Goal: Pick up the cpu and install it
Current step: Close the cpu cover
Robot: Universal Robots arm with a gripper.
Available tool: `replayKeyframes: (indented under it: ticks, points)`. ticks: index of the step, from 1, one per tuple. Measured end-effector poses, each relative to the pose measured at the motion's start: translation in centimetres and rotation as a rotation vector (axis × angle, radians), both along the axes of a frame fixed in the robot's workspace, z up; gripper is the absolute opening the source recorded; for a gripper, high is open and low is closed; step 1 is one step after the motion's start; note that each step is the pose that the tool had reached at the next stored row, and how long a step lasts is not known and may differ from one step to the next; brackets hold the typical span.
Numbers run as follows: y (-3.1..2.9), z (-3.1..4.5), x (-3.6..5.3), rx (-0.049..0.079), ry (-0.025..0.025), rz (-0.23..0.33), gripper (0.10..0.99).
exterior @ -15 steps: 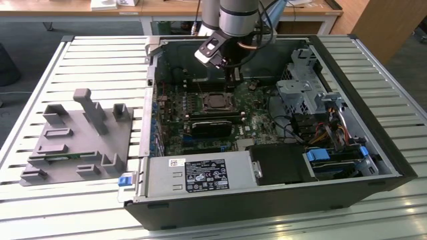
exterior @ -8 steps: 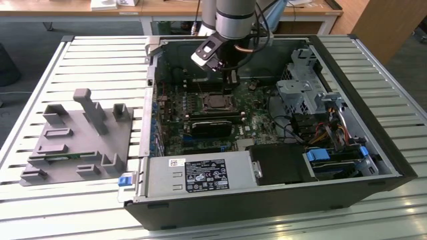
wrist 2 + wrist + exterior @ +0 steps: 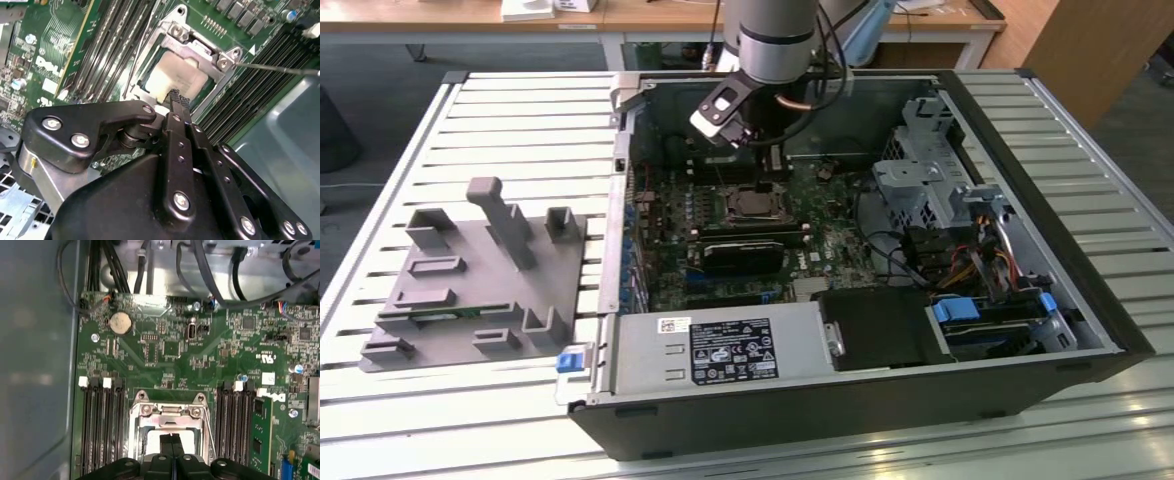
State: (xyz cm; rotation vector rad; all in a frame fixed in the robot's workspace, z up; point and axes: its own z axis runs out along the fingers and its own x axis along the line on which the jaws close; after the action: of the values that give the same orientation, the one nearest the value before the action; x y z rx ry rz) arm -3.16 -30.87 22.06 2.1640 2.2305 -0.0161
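While the pincer hangs over the metal socket frame on the green motherboard, its two black fingertips are clenched flat against each other with nothing gripped between them. The cpu lies inside that frame, a pale, shiny square seated flat in the socket. In both wrist views the closed fingertips stand near its edge, off its middle. Whether the tips touch the chip's top or hover just clear of it cannot be told.

The frame's plate lies around the cpu's edge, with screws at its corners, and a thin wire lever runs out from beside the frame. Rows of black memory slots flank the frame on both sides, and a green memory stick stands in a slot on one side of it. A round coin battery sits on the board well apart from the frame.

In the exterior view the frame sits near the middle of the open computer case, which lies on its side on a slatted bench. The arm stands over the case just behind the frame. A grey moulded holder rests on the bench outside the case, well off from the frame toward the exterior view's left.
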Motion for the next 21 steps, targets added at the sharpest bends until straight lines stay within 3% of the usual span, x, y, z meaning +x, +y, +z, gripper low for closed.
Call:
replayKeyframes:
  ticks: [21]
  points:
    - [0.0,-1.24,-2.56,0.0,-0.0001,0.0,0.106]
